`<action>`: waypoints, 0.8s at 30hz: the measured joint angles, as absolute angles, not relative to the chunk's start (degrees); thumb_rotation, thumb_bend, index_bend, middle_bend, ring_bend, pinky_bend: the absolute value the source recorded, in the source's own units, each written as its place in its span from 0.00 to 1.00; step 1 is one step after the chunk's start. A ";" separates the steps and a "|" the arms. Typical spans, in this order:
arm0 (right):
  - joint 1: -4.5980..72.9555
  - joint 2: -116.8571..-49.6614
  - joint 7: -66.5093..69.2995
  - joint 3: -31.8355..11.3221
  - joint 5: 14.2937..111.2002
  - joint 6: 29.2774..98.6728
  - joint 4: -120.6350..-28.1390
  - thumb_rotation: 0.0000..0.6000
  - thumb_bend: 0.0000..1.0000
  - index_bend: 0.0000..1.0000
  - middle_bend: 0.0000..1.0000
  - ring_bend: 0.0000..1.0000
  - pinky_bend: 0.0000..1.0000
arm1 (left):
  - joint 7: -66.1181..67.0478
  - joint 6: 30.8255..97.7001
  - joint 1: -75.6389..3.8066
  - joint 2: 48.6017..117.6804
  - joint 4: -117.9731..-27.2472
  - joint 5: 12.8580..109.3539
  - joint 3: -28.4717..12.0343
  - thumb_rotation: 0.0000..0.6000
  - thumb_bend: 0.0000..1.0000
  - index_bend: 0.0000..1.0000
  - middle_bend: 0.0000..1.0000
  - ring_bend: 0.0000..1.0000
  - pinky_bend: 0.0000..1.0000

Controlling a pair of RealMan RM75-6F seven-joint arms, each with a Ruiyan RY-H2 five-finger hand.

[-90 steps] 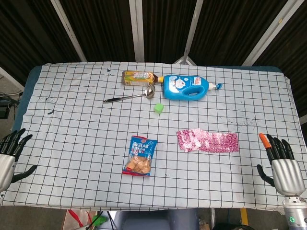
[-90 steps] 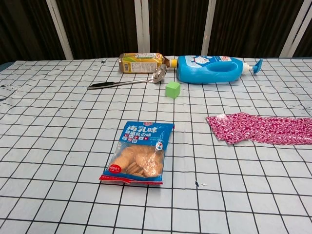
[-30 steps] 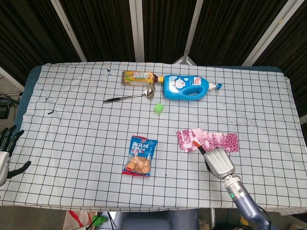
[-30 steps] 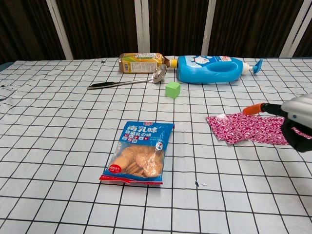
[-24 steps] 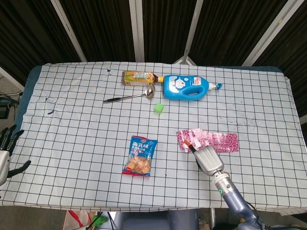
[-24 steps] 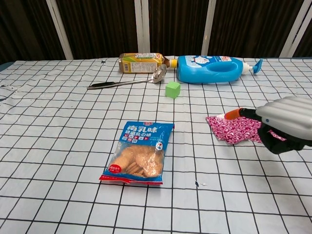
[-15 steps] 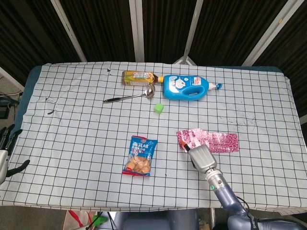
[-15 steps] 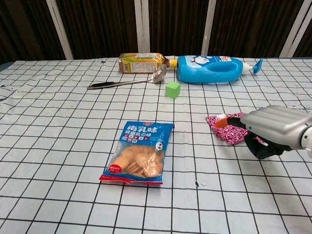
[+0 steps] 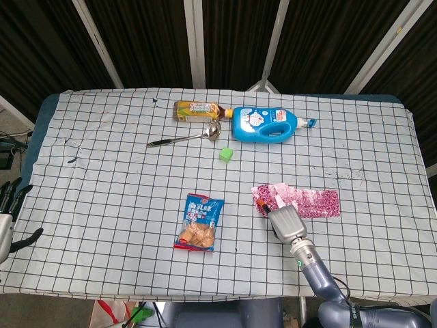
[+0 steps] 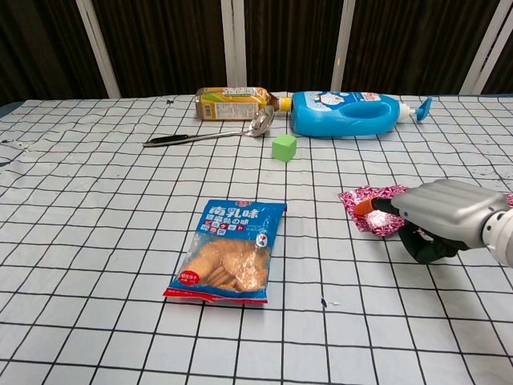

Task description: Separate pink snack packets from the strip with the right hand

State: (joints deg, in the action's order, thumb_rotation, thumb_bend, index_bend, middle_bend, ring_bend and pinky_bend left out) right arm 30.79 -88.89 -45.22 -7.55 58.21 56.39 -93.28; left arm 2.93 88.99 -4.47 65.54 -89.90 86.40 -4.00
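The strip of pink snack packets (image 9: 314, 202) lies flat on the checked cloth, right of centre. My right hand (image 9: 285, 221) reaches over the strip's left end from the near side, fingers mostly curled down. In the chest view the right hand (image 10: 445, 210) covers most of the strip (image 10: 365, 198), and its orange fingertip (image 10: 367, 208) touches the left end. The dark thumb curls below the palm, and no grip on a packet shows. My left hand (image 9: 8, 219) hangs at the table's far left edge with fingers spread, holding nothing.
A blue biscuit packet (image 9: 201, 221) lies left of the strip. Further back are a green cube (image 9: 226, 155), a blue detergent bottle (image 9: 266, 124) on its side, a tea bottle (image 9: 196, 111) and a metal spoon (image 9: 184, 139).
My right hand came in from the table's right edge and slid left along the strip to its left end. The left hand drew back slightly toward the left edge.
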 measured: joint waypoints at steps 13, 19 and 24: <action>31.55 -89.06 -43.64 -5.90 57.87 57.12 -92.33 1.00 0.83 0.14 0.83 0.82 0.60 | 3.01 88.82 -4.52 65.53 -90.01 86.52 -3.86 1.00 0.27 0.13 0.02 0.00 0.11; 32.20 -89.78 -43.60 -5.76 57.29 57.20 -91.96 1.00 0.84 0.14 0.83 0.82 0.60 | 2.86 88.90 -4.45 65.43 -90.08 86.45 -3.88 1.00 0.27 0.13 0.02 0.00 0.11; 32.86 -90.38 -44.66 -5.07 56.88 57.38 -92.30 1.00 0.83 0.14 0.83 0.82 0.60 | 2.70 88.74 -4.46 65.36 -90.14 86.36 -3.85 1.00 0.27 0.13 0.02 0.00 0.11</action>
State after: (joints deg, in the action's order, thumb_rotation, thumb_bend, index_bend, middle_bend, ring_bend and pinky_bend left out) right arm 32.86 -90.38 -44.66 -5.07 56.88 57.38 -92.30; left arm 2.70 88.74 -4.46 65.36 -90.14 86.36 -3.85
